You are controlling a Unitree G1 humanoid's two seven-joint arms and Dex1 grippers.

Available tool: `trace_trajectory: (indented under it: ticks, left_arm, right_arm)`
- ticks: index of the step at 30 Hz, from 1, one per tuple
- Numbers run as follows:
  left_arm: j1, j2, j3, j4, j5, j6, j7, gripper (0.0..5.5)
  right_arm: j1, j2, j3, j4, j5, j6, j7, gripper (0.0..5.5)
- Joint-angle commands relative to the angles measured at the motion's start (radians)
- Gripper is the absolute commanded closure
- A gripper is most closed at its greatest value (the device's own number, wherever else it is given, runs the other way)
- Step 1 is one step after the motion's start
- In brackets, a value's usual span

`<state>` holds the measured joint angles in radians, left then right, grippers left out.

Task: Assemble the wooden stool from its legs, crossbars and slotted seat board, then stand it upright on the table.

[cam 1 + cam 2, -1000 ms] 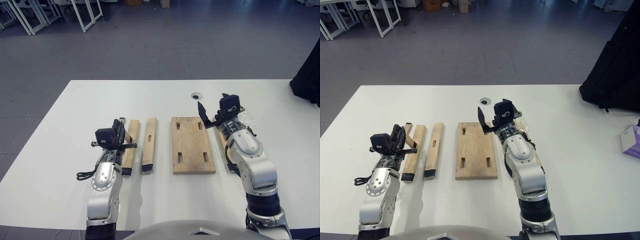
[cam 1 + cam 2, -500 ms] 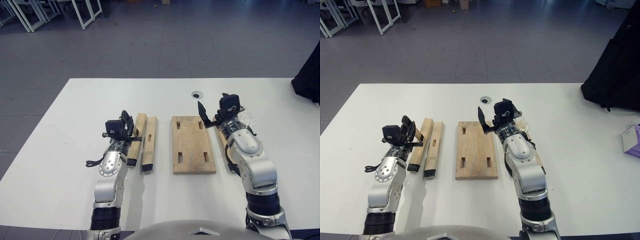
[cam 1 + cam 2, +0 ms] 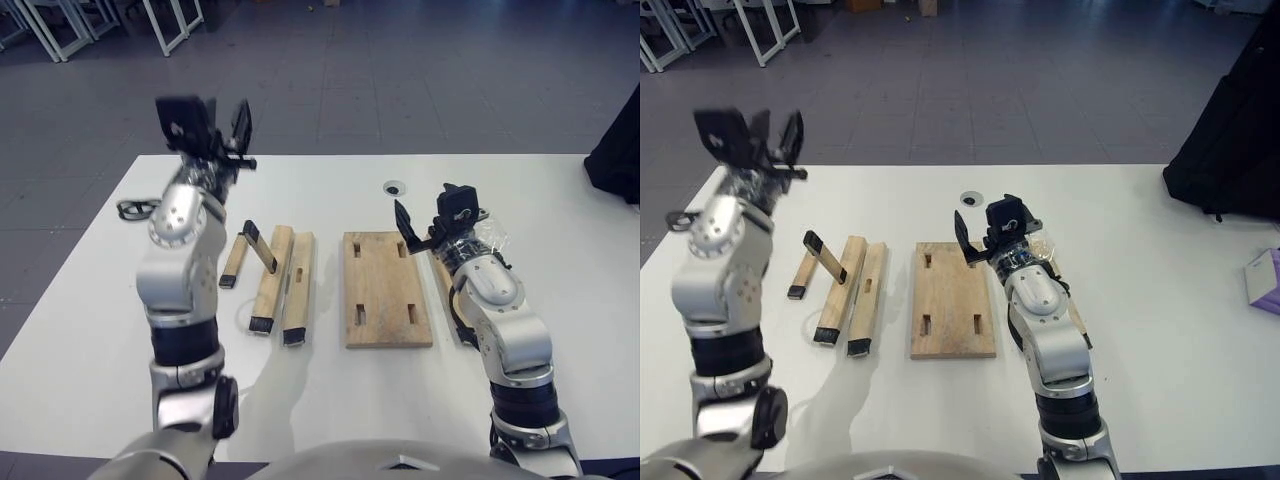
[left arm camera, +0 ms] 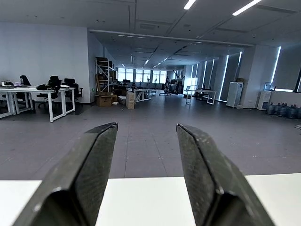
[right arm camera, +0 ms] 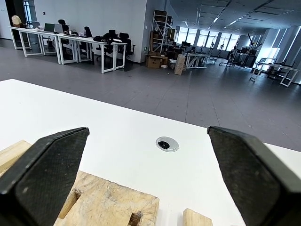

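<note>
Raw wooden seat board, matt white table

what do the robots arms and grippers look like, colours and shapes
The left arm and right arm have rounded silver-grey shells with black joint bands. The left gripper and right gripper each carry two black wedge-shaped fingers with a finely textured face, plus a black camera block. A black cable loops at the left wrist.

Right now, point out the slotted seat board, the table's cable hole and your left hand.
slotted seat board (image 3: 386, 290): left eye view, bare middle between its slots.
cable hole (image 3: 394, 188): left eye view, its dark centre.
left hand (image 4: 146, 129): left wrist view, gap midway between its fingertips.
</note>
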<state>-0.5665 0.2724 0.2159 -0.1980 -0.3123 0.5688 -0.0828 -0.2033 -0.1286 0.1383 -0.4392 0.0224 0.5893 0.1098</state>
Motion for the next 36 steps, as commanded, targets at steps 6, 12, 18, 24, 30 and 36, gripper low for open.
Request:
trace_trajectory:
  ticks: [6,12,18,24,30,36]
  left_arm:
    - [0.187,-0.028,-0.051,0.185,0.052,0.034,-0.010,3.17]
    - [-0.005,0.014,0.041,0.158,0.002,-0.037,-0.022,2.97]
    - [0.458,0.031,0.030,-0.413,0.036,0.019,-0.004,1.99]
    - [1.068,-0.021,-0.066,-0.551,0.004,0.061,-0.090,1.81]
    - [1.173,0.011,-0.167,-0.441,0.040,0.126,-0.116,1.81]
    - [0.995,-0.020,-0.191,-0.215,0.099,0.109,-0.073,1.81]
  right_arm:
    - [-0.014,0.000,-0.011,0.009,-0.004,-0.008,0.004,0.86]
    - [-0.007,0.013,-0.008,0.007,-0.005,-0.008,-0.006,0.86]
    - [0.041,0.017,-0.021,-0.041,-0.014,0.006,-0.028,0.86]
    - [0.085,0.019,-0.035,-0.067,-0.022,0.011,-0.051,0.86]
    - [0.079,0.009,-0.028,-0.068,-0.022,0.017,-0.031,0.86]
    - [0.044,0.003,-0.022,-0.047,-0.015,0.020,-0.007,0.86]
